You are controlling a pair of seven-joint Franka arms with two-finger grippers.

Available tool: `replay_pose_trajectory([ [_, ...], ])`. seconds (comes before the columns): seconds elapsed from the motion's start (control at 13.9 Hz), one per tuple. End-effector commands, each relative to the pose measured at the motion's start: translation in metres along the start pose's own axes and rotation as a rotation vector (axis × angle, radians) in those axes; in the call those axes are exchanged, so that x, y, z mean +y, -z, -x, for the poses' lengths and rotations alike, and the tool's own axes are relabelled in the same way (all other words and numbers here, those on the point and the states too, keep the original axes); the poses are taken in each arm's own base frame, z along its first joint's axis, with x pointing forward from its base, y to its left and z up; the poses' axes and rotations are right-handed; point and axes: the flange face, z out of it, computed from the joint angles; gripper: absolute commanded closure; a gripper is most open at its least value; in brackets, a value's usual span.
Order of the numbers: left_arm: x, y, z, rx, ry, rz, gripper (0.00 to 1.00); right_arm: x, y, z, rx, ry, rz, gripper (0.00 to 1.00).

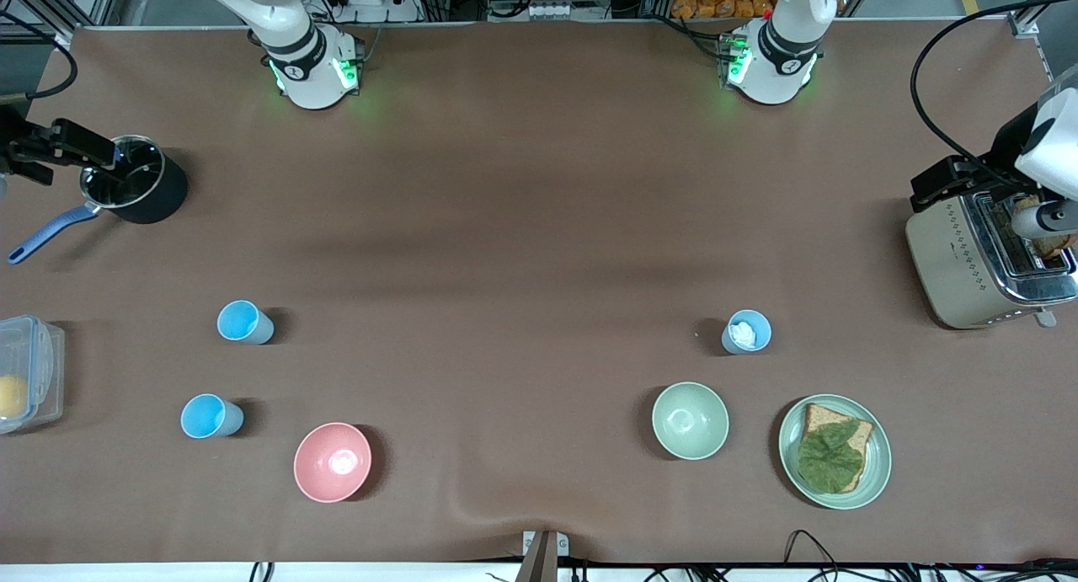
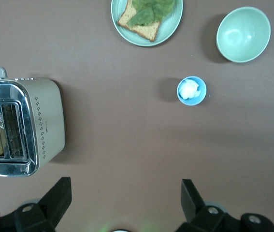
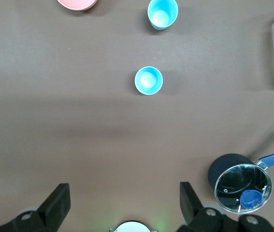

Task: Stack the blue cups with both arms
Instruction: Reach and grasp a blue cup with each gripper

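Two blue cups stand upright and apart toward the right arm's end of the table: one [image 1: 245,322] farther from the front camera, one [image 1: 210,416] nearer. Both show in the right wrist view, the farther cup [image 3: 149,80] and the nearer cup [image 3: 162,13]. A third blue cup [image 1: 746,331] holding something white stands toward the left arm's end; it also shows in the left wrist view [image 2: 192,90]. My left gripper [image 2: 127,198] and right gripper [image 3: 122,198] are open and empty, high over the table by their bases. Both are at the side edges of the front view.
A pink bowl [image 1: 332,461] is near the two cups. A pale green bowl [image 1: 690,419] and a plate [image 1: 880,447] with bread and lettuce are near the third cup. A toaster [image 1: 985,258], a black saucepan [image 1: 135,190] and a clear container [image 1: 29,371] stand at the table's ends.
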Motion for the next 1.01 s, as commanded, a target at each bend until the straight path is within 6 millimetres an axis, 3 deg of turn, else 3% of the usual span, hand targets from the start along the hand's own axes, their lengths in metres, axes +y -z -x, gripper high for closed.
replay_pose_trajectory([
  [0.0,0.0,0.005,0.011,-0.017,-0.026,0.003,0.0,0.001,0.003,0.009,0.014,0.002,-0.014,0.0],
  [0.22,-0.003,-0.006,0.004,-0.037,-0.023,0.012,0.0,0.001,0.003,0.009,0.014,0.002,-0.014,0.0],
  [0.36,0.008,-0.035,-0.01,-0.079,-0.039,0.015,0.0,0.001,0.002,0.009,0.006,0.001,-0.015,0.0],
  [0.5,0.027,-0.079,-0.011,-0.098,-0.055,0.008,0.0,0.003,0.003,0.009,-0.003,-0.004,-0.014,0.0],
  [0.65,0.023,-0.131,-0.01,-0.064,-0.043,0.011,0.0,0.014,-0.003,0.009,-0.026,-0.025,-0.023,0.0],
  [0.79,0.023,-0.181,-0.004,-0.016,-0.045,0.01,0.0,0.011,-0.024,-0.005,-0.064,-0.015,-0.022,0.0],
  [0.94,0.022,-0.225,-0.001,-0.012,-0.039,0.027,0.0,0.015,-0.064,-0.035,-0.118,-0.021,-0.021,0.0],
])
